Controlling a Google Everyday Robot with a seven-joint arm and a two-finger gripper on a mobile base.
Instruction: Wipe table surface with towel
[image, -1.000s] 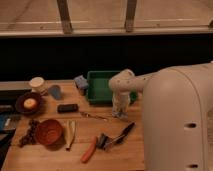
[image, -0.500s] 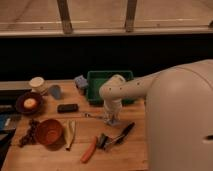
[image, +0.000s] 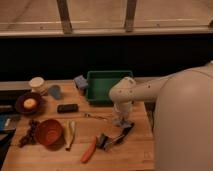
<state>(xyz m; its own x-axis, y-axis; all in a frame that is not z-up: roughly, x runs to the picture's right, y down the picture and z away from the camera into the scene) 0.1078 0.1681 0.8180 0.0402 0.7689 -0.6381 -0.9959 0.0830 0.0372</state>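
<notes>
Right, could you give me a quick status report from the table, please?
Gripper low over the table, right of centre. Towel not identified. Fork and orange-handled tool lie close by.

Lab, gripper (image: 121, 121) over cluttered wooden table (image: 135, 150)

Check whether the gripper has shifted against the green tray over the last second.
Yes. The gripper and its arm swung right along the green tray front edge, staying low over the table.
</notes>
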